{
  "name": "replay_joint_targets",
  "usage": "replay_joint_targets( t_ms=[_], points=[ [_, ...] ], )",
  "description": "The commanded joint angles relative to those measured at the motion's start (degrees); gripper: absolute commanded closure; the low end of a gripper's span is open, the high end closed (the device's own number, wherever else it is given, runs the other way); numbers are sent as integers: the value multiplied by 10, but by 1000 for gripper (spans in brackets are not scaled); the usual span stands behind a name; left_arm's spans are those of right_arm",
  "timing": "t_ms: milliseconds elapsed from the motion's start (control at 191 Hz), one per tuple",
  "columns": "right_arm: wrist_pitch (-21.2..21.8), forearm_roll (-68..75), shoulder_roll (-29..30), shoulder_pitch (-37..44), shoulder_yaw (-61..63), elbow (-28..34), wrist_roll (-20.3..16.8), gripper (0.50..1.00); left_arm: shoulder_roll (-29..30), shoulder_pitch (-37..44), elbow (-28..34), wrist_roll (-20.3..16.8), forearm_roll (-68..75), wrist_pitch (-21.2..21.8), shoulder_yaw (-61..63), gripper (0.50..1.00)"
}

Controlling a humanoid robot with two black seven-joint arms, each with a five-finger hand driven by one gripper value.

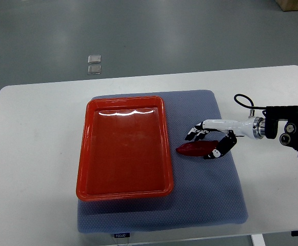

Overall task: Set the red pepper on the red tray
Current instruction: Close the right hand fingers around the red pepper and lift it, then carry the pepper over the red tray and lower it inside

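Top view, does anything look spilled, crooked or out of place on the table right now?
Nothing stands out. The tray lies flat and empty on the blue mat. The pepper lies on the mat right of the tray, with the right hand half open around it. No spills or damage show.

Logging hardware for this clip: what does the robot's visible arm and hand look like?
Only the right arm shows: a glossy white forearm shell, a silver metal wrist ring, black wrist housing with round ports, and a looping black cable. The right hand has black-and-white segmented fingers.

White table with grey mat on grey-green floor.
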Motion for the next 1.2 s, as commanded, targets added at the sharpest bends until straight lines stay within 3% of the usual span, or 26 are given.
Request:
replay_joint_targets(
  t_ms=[0,68,413,831,1197],
  points=[
    [0,-6,3,-2,-1,-4,2,740,0,0,0,0,0,0,0,500],
    [-9,-9,10,-5,-2,-9,4,756,0,0,0,0,0,0,0,500],
    [-12,-26,11,-11,-5,-15,8,1000,0,0,0,1,0,0,-1,500],
    [-6,-23,-7,4,1,-13,13,1000,0,0,1,0,0,0,-1,500],
    [29,-1,-38,111,2,7,15,1000,0,0,-4,0,0,0,1,500]
  ],
)
